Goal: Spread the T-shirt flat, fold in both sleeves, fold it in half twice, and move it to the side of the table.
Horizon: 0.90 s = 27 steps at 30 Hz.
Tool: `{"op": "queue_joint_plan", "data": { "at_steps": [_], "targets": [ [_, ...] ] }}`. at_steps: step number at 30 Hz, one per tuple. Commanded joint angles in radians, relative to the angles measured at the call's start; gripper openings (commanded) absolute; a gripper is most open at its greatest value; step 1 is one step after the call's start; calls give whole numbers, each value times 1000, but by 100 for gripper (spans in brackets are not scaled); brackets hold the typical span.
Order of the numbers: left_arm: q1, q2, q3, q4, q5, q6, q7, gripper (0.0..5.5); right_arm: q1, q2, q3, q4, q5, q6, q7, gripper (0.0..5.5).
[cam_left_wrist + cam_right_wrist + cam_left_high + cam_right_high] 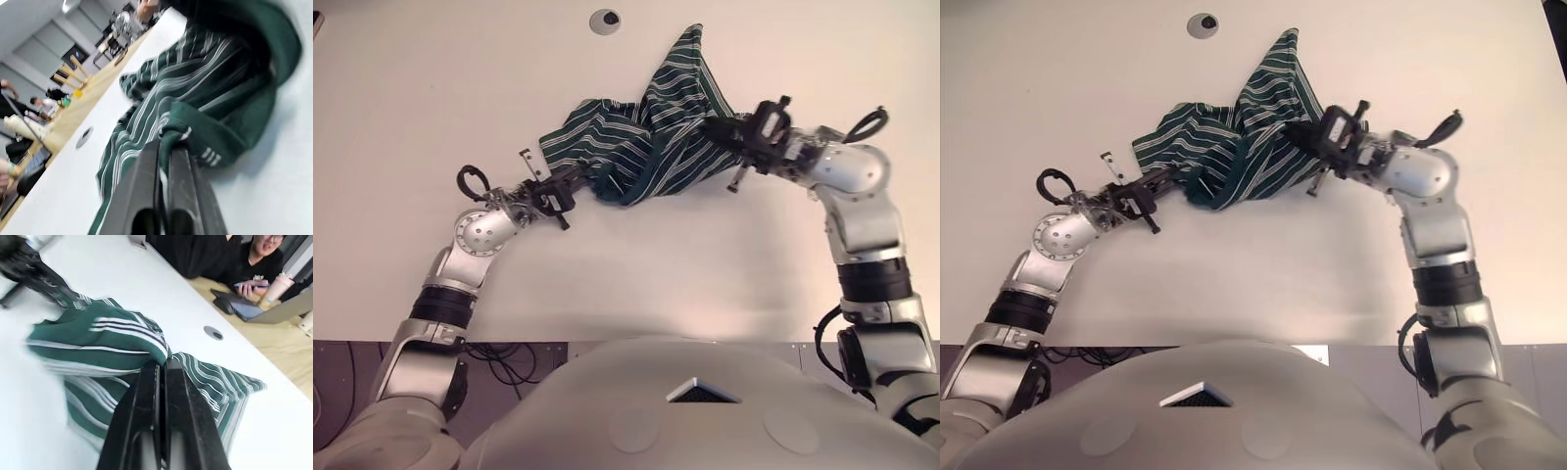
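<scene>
A dark green T-shirt (pixel 646 137) with white stripes lies bunched and crumpled on the white table (pixel 431 88), one corner pointing toward the far edge. My left gripper (pixel 589 176) is shut on the shirt's near left edge; its fingers (pixel 161 186) pinch a fold of cloth. My right gripper (pixel 717 127) is shut on the shirt's right side, its fingers (pixel 156 401) clamped on a striped fold. The shirt (pixel 1234 147) hangs rumpled between the two grippers.
A round cable grommet (pixel 604 20) sits in the table top beyond the shirt. Bare white table lies to the left, to the right and in front of the shirt. The table's near edge runs just in front of my body.
</scene>
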<state>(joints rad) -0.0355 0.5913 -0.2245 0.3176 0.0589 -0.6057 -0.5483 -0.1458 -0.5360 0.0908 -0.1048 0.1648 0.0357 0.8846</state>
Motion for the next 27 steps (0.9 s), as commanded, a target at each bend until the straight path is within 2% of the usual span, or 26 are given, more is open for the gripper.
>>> {"op": "queue_joint_plan", "data": {
  "at_steps": [1, 8, 17, 21, 27],
  "targets": [
    [39, 37, 68, -87, -175, 39, -106, 0, 36, -69, -104, -80, 105, 16, 38, 2],
    [32, 140, 211, -253, -424, 180, -283, 0, 16, -69, -234, -90, 225, 33, 10, 2],
    [83, 245, 371, -505, -690, 409, -469, 0, -11, -81, -308, -146, 365, 102, -2, 2],
    [-65, 247, 429, -555, -715, 623, -283, 0, -66, -81, -341, -171, 417, 144, -36, 2],
    [-395, 217, 357, -387, -575, 787, -155, 0, -328, -58, -312, -18, 355, 179, -153, 2]
  ]
}}
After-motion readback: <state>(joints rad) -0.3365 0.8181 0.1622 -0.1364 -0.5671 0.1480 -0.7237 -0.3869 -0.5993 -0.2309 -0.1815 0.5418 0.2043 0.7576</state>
